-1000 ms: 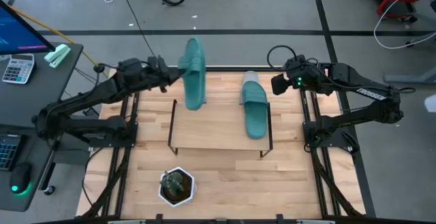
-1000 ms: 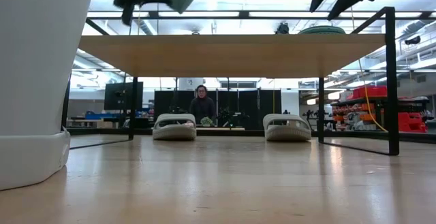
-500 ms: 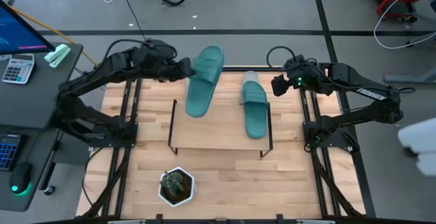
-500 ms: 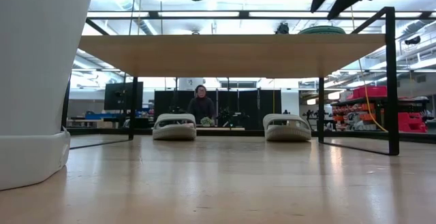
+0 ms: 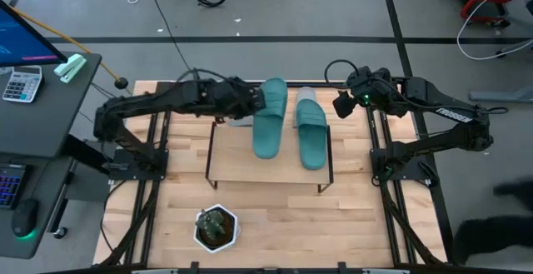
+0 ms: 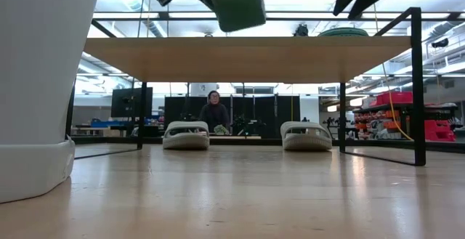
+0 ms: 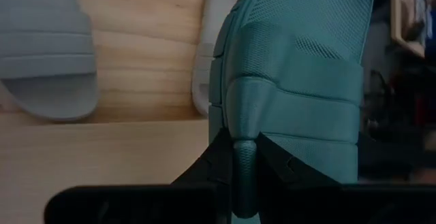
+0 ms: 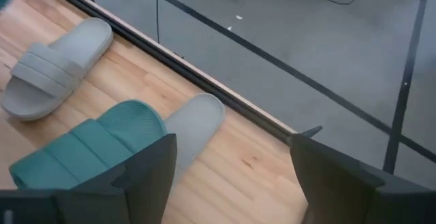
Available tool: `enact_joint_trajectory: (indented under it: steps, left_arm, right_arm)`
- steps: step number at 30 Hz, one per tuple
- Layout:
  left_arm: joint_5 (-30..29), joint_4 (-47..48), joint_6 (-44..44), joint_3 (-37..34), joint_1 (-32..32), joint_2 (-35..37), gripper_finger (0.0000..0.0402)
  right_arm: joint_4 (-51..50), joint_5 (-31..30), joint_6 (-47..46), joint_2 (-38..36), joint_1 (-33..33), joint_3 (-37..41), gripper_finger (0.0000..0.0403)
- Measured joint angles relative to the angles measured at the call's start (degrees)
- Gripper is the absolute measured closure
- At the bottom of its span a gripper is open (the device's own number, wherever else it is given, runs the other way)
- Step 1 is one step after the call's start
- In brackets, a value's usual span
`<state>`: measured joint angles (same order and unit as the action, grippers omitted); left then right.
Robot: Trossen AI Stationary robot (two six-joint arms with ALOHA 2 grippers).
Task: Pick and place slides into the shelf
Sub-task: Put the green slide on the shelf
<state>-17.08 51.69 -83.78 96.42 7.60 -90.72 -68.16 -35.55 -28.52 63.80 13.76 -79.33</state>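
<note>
My left gripper (image 5: 250, 105) is shut on a teal slide (image 5: 269, 120) and holds it over the shelf (image 5: 241, 164), beside the second teal slide (image 5: 312, 137), which lies flat on the shelf's board. Two grey slides (image 6: 185, 135) (image 6: 306, 135) rest sole-down on the table under the shelf's far side. In the right wrist view they appear as grey slide (image 8: 58, 64) and grey slide (image 8: 194, 122). My right gripper (image 5: 340, 104) hangs open in the air past the shelf's far right corner, touching nothing. My left gripper (image 7: 243, 176) pinches the teal slide between its two fingers at the side edge where the strap meets the sole (image 7: 244, 139). The fingers come slanting down from the table's left, across the slide. The slide (image 6: 238, 3) is lifted clear above the shelf board.
A small plant in a white pot (image 5: 216, 228) stands near the table's near edge, left of centre, and fills the low view's left side (image 6: 36, 86). A desk with a calculator (image 5: 21, 82) sits off the table's left. A person (image 6: 215, 114) stands far behind the table.
My left gripper has carried the teal slide from above the shelf's far left corner, toward the right and slightly nearer, over the shelf board. The slide swung about and now lies parallel to the other teal slide. My right arm has stayed still.
</note>
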Motion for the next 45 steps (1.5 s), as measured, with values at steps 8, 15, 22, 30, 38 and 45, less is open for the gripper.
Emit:
enact_joint_trajectory:
  steps: [8,15,22,30,38,45]
  left_arm:
    - [-5.9,0.4,-10.5,0.0,-3.3,-3.8,0.0368]
    - [-8.9,0.9,-11.2,0.0,-3.7,-6.3,0.0368]
    - [-8.4,0.1,-8.9,0.0,-3.6,-8.7,0.0368]
    - [-8.3,-0.5,-7.0,-0.1,-3.6,-8.7,0.0368]
    - [-8.2,-0.7,-6.0,-0.1,-3.5,-10.1,0.0368]
    - [-7.1,-3.1,-5.6,0.0,-3.5,-11.7,0.0368]
  right_arm:
    - [0.0,0.8,1.7,0.0,0.0,0.0,0.011]
    - [0.0,2.4,2.3,0.0,0.0,0.0,0.011]
    - [0.0,3.0,2.8,0.0,0.0,0.0,0.011]
    - [0.1,3.1,2.6,0.0,0.0,0.0,0.011]
    - [0.1,3.1,1.5,0.0,0.0,0.0,0.011]
    - [0.1,3.8,1.2,0.0,0.0,0.0,0.011]
